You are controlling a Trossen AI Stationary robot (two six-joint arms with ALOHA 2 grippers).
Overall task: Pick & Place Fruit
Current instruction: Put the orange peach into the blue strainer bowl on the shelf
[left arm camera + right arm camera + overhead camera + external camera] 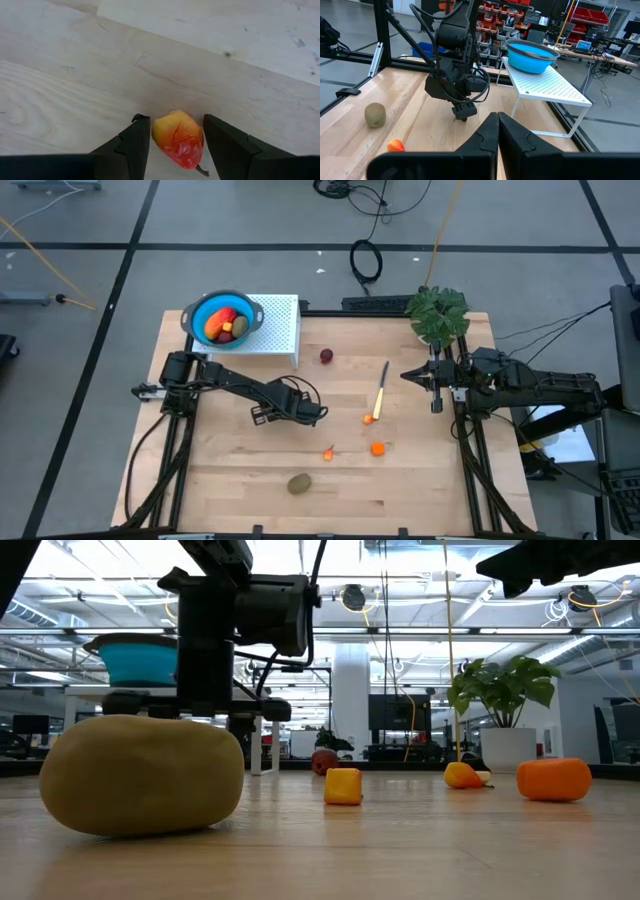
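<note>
A small glossy yellow-and-red toy fruit (pixel 177 138) sits between the left gripper's (pixel 175 145) dark fingers above the wooden desk (pixel 250 450), gripped near one end; it could slip. The right gripper (pixel 432 378), closed, waits by the plant.

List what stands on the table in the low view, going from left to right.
Brown-green oval → dark red ball → yellow cube → small orange piece → orange block.
</note>
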